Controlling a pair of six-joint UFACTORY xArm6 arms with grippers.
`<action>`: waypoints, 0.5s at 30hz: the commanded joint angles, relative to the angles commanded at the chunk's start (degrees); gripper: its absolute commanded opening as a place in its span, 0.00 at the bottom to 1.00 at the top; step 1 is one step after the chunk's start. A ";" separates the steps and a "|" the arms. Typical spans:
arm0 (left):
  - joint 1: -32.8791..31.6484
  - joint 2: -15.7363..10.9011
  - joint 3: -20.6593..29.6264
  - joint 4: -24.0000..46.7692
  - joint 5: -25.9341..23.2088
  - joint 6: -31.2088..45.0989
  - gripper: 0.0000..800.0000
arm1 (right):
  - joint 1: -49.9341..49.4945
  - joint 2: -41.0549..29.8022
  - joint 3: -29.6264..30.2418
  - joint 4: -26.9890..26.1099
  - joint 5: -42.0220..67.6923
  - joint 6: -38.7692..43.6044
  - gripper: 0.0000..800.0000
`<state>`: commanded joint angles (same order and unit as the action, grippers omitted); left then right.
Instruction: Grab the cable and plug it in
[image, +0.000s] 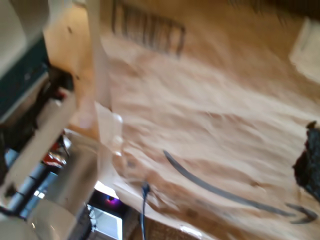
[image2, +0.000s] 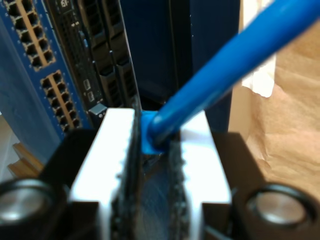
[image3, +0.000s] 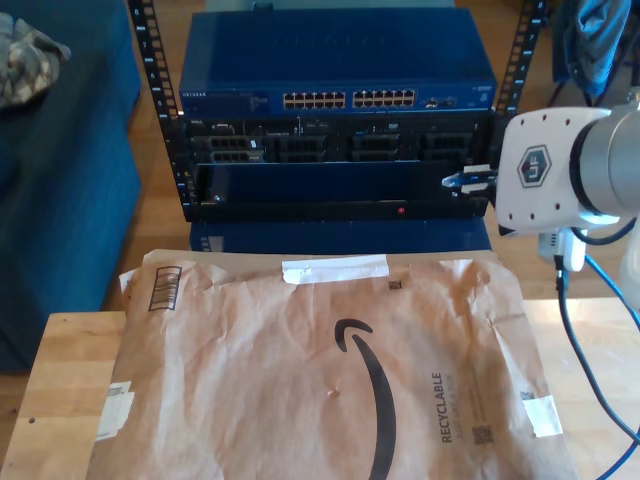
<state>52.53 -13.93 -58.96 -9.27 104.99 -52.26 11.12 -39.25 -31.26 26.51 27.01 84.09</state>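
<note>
My second gripper (image2: 152, 150) pinches the cable (image2: 235, 60) before the switch (image2: 30, 65); the plug could miss its port. First gripper's state: open.

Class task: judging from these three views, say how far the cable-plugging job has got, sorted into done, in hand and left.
Done: the cable is grabbed; my second tool is shut on its end. In hand: that end sits before the rack, with the blue switch and its rows of ports close by. Left: no plug is seated yet, so aligning and pushing it into a port remains. The first wrist view is blurred over the brown paper.
</note>
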 joint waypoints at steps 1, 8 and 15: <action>2.02 0.00 1.32 0.62 -0.97 2.81 1.00 | 0.00 -0.44 0.26 0.00 0.00 0.00 0.01; 15.91 -0.53 8.62 6.59 -2.02 18.64 1.00 | 0.00 -2.20 2.90 -0.09 0.00 0.00 0.01; 28.57 -2.29 18.81 9.05 -8.26 31.56 1.00 | -0.09 -3.60 5.80 -0.09 0.00 -0.09 0.01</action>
<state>81.10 -16.22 -40.14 -0.22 96.73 -20.70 11.03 -42.86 -25.46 26.42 27.01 84.00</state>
